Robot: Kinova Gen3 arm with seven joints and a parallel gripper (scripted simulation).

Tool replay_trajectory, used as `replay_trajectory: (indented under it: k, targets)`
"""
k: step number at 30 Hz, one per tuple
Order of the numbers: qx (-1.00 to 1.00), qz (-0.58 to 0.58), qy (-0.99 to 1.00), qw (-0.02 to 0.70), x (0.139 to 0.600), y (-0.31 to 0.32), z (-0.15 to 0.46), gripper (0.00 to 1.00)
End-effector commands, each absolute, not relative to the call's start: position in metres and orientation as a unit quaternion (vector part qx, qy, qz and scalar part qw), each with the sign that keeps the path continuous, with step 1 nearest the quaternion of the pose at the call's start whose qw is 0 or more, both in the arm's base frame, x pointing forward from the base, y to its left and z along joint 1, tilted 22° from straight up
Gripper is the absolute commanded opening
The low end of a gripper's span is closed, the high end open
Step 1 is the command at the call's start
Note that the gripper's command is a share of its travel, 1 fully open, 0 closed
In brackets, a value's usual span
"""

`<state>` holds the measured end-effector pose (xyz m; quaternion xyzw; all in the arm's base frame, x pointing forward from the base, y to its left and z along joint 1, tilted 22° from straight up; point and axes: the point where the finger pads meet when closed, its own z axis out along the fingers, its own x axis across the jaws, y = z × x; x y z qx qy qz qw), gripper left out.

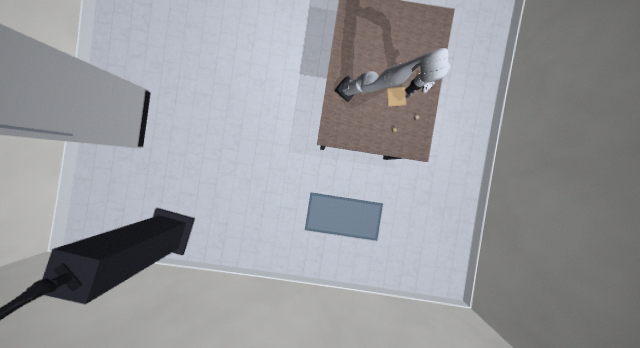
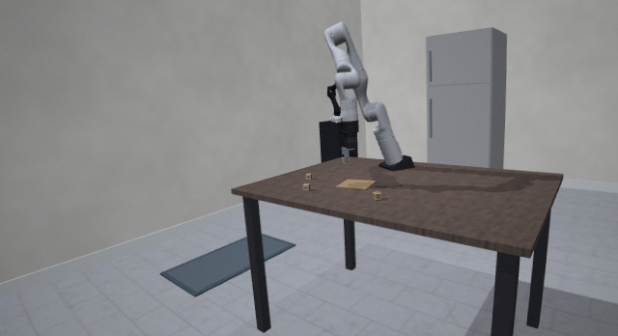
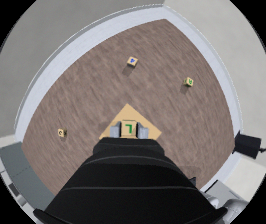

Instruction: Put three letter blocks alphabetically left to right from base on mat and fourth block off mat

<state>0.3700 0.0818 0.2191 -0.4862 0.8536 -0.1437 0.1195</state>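
My gripper (image 2: 346,158) (image 3: 128,127) is shut on the block with a green L (image 3: 129,128). It holds this block with the L up, above the table by the mat (image 1: 391,102) (image 2: 361,185) (image 3: 127,111). The tan mat lies flat; no block shows on it. A block with a blue letter (image 1: 416,117) (image 2: 306,186) (image 3: 132,61) and a block with a green letter (image 1: 394,130) (image 2: 308,177) (image 3: 189,81) lie off the mat. A block with a dark mark (image 2: 377,196) (image 3: 62,133) lies on the opposite side; the arm hides it in the top view. Those marks are too small to read surely.
The brown table (image 1: 370,123) (image 2: 463,201) (image 3: 99,80) carries everything. The robot base (image 1: 345,89) (image 2: 397,163) stands at one table edge. The arm and gripper cover part of the mat in the wrist view. A fridge (image 2: 459,99) and a black pedestal (image 3: 247,145) stand away from the table.
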Motion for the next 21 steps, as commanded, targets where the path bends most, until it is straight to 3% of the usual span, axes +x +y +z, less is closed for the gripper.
replay_trajectory:
  k: [1, 21]
  targets:
    - [-0.433, -0.140, 0.882, 0.126, 0.368, 0.081, 0.218, 0.49]
    - [-0.149, -0.093, 0.971, 0.163, 0.356, 0.075, 0.215, 0.49]
